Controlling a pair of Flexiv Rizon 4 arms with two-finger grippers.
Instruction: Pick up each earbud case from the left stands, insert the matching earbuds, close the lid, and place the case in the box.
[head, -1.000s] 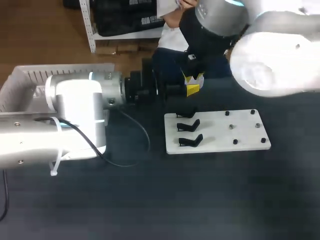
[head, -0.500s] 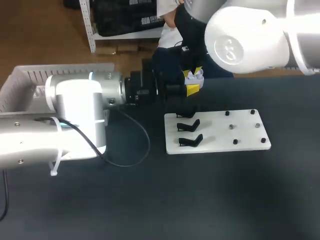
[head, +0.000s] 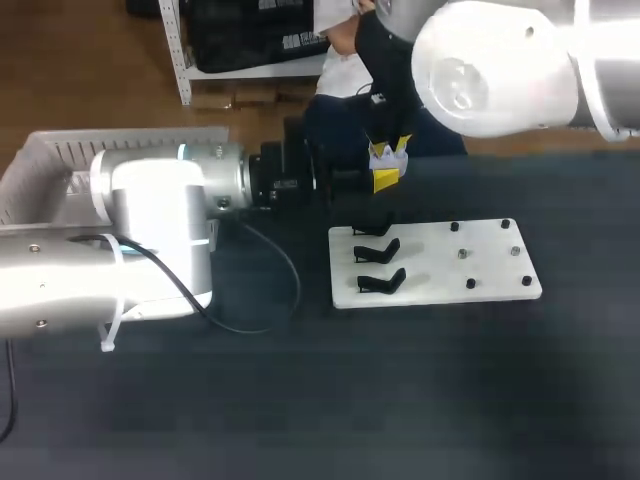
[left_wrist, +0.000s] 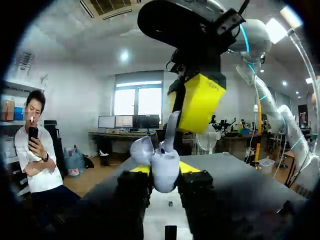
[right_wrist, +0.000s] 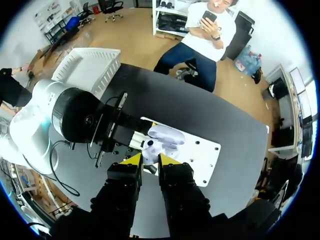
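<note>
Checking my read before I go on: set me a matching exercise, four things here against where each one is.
Things:
1. case
2. right gripper
3. stands
4. box

Places:
A. on the white board
B. at the table's left, partly hidden by the left arm
C. held in the left gripper, lid open
D. just above the case

Pairs: 1-C, 2-D, 3-A, 4-B
</note>
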